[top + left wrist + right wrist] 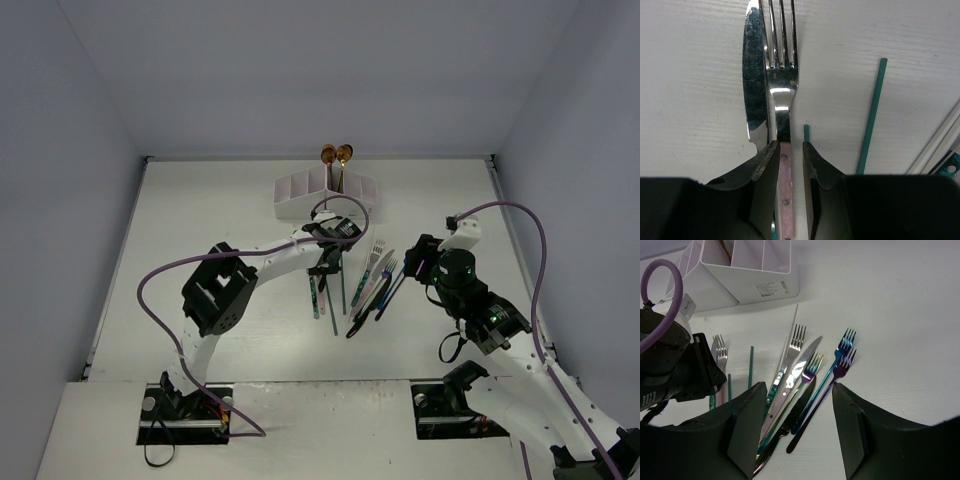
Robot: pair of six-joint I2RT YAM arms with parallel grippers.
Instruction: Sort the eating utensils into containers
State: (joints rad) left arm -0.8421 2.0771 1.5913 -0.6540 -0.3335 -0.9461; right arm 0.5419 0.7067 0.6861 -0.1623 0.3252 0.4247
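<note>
The left jaws stand narrowed astride the pink handle of a silver fork [782,75]. A sliver of table [690,100] shows on one side, so no pinch yet (gripping low probably keeps the tines free). Just ahead, a knife [754,75] lies against the fork, and a teal chopstick [871,115] lies on the other side. The right jaws hang wide and empty over the utensil pile [800,370], with the white organiser box [765,287] beyond.

White divided box [296,208] sits at the back of the table, with a copper spoon [327,155] and a gold spoon [343,154] standing in it, bowls up. The rest lies flat in front of it: a silver fork [781,80] with a pinkish handle tight against a knife [754,80], a teal chopstick [871,115] just beside them, then an overlapping fan of cutlery including a blue fork [846,340] and a purplish fork [844,365].
</note>
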